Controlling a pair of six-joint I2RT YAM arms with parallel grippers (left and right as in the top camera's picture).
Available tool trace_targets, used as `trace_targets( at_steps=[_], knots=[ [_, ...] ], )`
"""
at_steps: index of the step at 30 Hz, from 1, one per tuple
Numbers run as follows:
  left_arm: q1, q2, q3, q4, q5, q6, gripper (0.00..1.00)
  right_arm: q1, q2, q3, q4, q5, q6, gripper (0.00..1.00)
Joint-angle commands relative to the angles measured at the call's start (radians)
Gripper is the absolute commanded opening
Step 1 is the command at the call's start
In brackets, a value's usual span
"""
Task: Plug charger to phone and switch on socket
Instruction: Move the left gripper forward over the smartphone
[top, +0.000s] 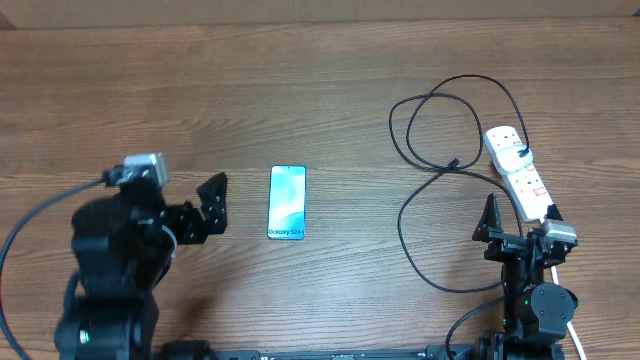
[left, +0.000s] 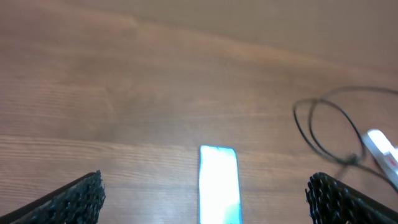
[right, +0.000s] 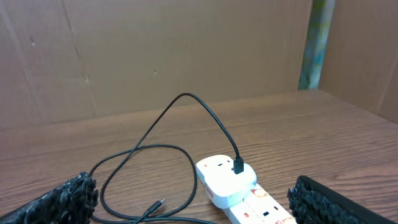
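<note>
My left end effector (top: 214, 205) and right end effector (top: 520, 225) hover over the bench (top: 320, 80), both spread wide. Beyond the left one lies the phone (top: 287, 202) (screen up). Farther right, the charger (right: 185, 95) loops from the socket (top: 520, 172), its tip well apart from the phone.

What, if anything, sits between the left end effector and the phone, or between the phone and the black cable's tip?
Nothing visible does. Only bare table lies between the open left end effector and the phone, and between the phone and the charger's connector tip, which lies loose near the socket.
</note>
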Motion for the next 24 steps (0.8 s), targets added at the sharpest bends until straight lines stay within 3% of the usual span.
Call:
trace_targets(
  at_steps=[1,11,15,24],
  knots=[
    [-0.065,0.105,0.116,-0.059,0.001,-0.043,1.00,-0.005,-0.010,-0.011,0.003,-0.001,-0.008,1.00],
    [-0.363,0.401,0.322,-0.249,-0.263,-0.174,1.00,-0.005,-0.010,-0.011,0.003,-0.001,-0.008,1.00],
    [-0.434,0.478,0.326,-0.214,-0.263,-0.173,1.00,-0.005,-0.010,-0.011,0.003,-0.001,-0.008,1.00],
    [-0.436,0.636,0.326,-0.165,-0.166,-0.185,1.00,-0.005,-0.010,-0.011,0.003,-0.001,-0.008,1.00]
  ],
)
